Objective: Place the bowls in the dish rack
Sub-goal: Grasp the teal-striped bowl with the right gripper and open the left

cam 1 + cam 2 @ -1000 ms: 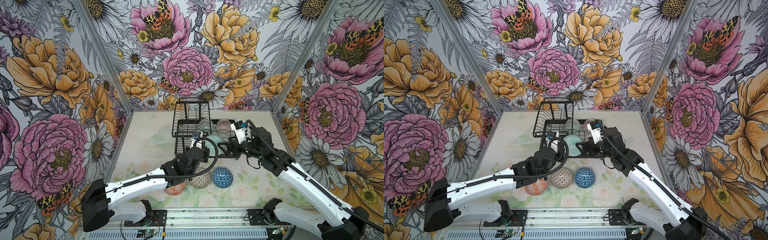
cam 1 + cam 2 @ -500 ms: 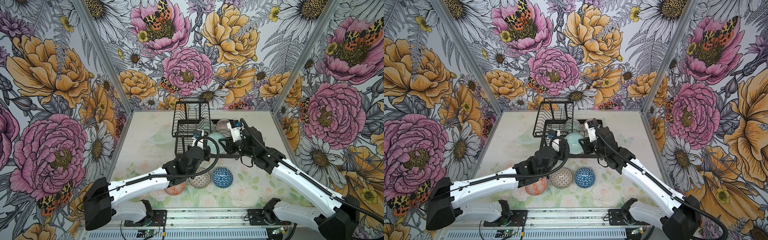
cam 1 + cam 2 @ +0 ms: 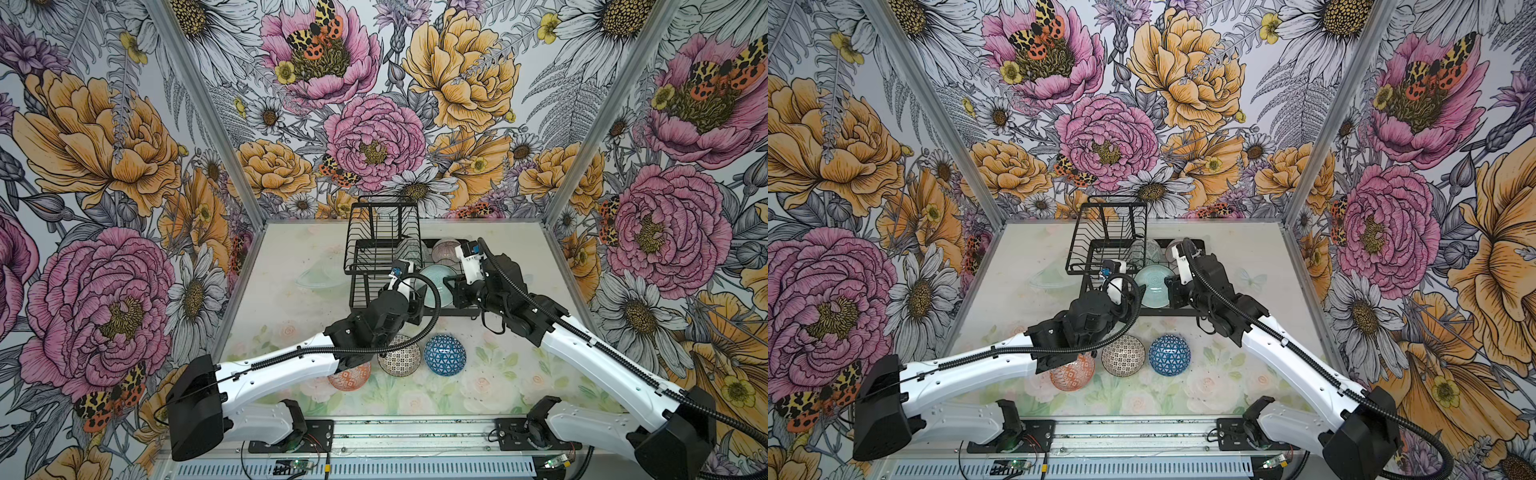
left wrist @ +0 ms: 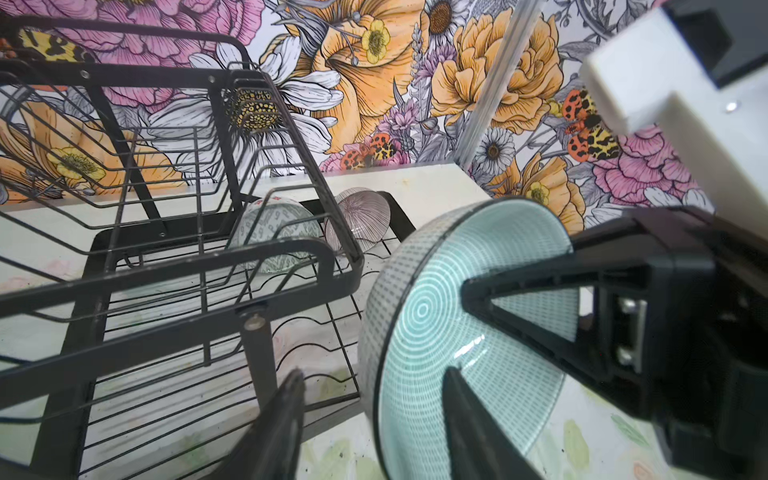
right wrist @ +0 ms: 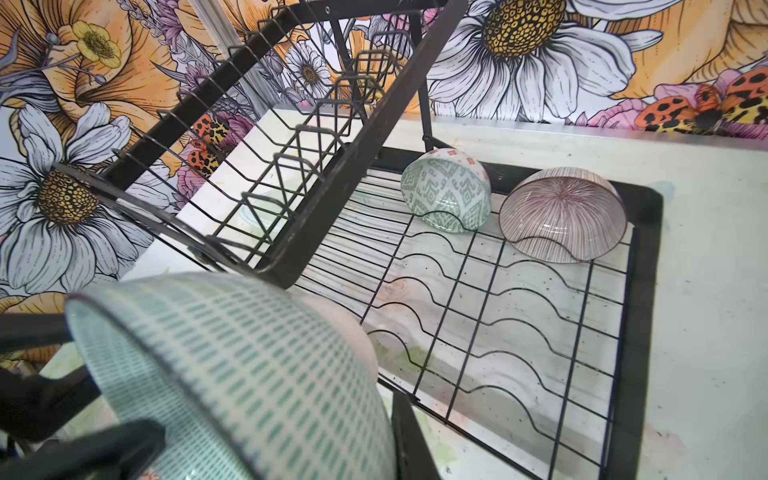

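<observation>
The pale teal ringed bowl (image 3: 436,284) (image 4: 415,332) stands on edge above the front of the dish rack (image 3: 376,232). My right gripper (image 3: 452,286) is shut on its rim, with one finger (image 5: 409,436) against the outer wall. My left gripper (image 4: 374,371) is open, its fingers straddling the rim without touching it. A grey-green bowl (image 5: 446,189) and a pink ribbed bowl (image 5: 563,214) lean at the back of the base tray (image 5: 648,291). Orange (image 3: 349,376), black-white mosaic (image 3: 399,361) and blue triangle (image 3: 444,355) bowls stand upright on the table in front, the orange one half under my left arm.
The rack's raised wire basket (image 3: 1108,232) hangs over the left part of the tray, close to the held bowl. The wavy wires of the tray (image 5: 498,311) in front of the two leaning bowls are bare. Floral walls close in three sides.
My right gripper has moved left to the teal bowl and shut on its rim. The left gripper, shut on the bowl before, has opened.
</observation>
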`<action>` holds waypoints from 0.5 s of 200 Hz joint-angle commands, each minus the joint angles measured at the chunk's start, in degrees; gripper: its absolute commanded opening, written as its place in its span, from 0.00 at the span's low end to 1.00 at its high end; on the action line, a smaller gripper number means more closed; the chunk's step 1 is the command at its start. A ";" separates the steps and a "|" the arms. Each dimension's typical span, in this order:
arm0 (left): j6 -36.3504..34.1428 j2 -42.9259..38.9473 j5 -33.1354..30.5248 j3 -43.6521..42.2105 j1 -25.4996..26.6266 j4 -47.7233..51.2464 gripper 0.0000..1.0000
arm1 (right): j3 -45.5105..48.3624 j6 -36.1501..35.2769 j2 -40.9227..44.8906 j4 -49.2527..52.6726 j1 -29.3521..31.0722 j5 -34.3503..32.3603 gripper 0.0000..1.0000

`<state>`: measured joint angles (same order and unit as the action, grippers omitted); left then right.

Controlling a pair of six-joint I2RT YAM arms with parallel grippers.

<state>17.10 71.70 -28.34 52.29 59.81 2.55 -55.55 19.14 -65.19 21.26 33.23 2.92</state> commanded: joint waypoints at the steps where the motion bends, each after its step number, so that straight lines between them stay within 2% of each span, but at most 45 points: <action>1: -3.63 -2.17 5.02 3.95 -1.36 10.73 0.94 | -0.51 -4.38 0.31 -2.62 -1.64 -3.31 0.00; 7: -4.20 -2.41 5.34 4.74 -1.71 13.19 0.99 | -0.67 -5.60 0.01 -2.62 -2.20 -3.97 0.00; 25: -5.33 -3.28 6.76 6.13 -3.00 18.94 0.99 | -1.76 -8.92 -1.44 -2.78 -3.63 -5.89 0.00; 52: -5.99 -5.50 9.35 5.59 -5.22 20.47 0.99 | -2.15 -15.15 -3.68 -5.73 -4.40 -9.52 0.00; 100: -6.52 -6.51 13.23 4.16 -9.78 20.49 0.99 | 3.92 -30.87 -7.43 -24.71 -4.41 -18.54 0.00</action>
<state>11.92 66.04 -18.96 56.90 51.79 21.50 -53.95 -0.75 -71.64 13.10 28.80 -8.71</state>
